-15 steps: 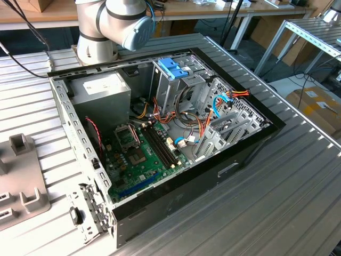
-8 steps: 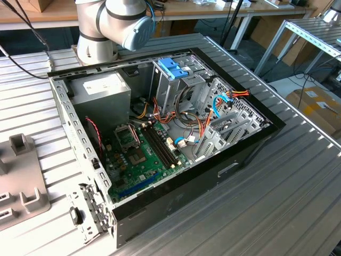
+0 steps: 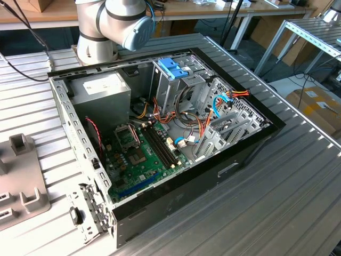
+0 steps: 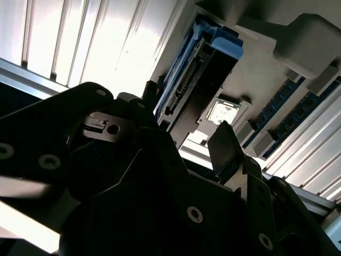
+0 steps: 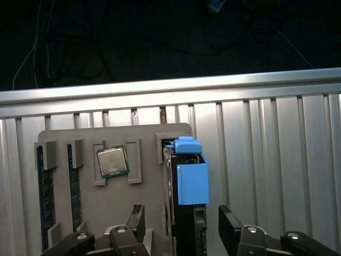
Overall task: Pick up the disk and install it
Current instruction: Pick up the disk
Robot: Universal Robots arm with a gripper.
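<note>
The disk (image 5: 187, 213) stands on edge in a slot of a grey holder plate (image 5: 144, 154), with blue rails (image 5: 192, 181) on its upper side. In the second wrist view the disk (image 4: 198, 80) shows its dark connector edge and blue rail. My gripper (image 5: 182, 226) is open and straddles the disk. One fingertip (image 5: 136, 217) and the other (image 5: 228, 223) each stand a small gap away from it, not touching. The open computer case (image 3: 250, 146) lies on the ribbed metal table in the exterior view, with a metal drive cage topped by a blue latch (image 3: 173, 68).
The holder plate also carries a processor chip (image 5: 112, 161) and memory sticks (image 5: 43, 202). Its corner shows at the exterior view's left (image 3: 21, 181). Inside the case are a grey power-supply box (image 3: 101, 90), a green motherboard (image 3: 141, 154) and loose cables (image 3: 224, 98). The arm's base (image 3: 101, 26) stands behind the case.
</note>
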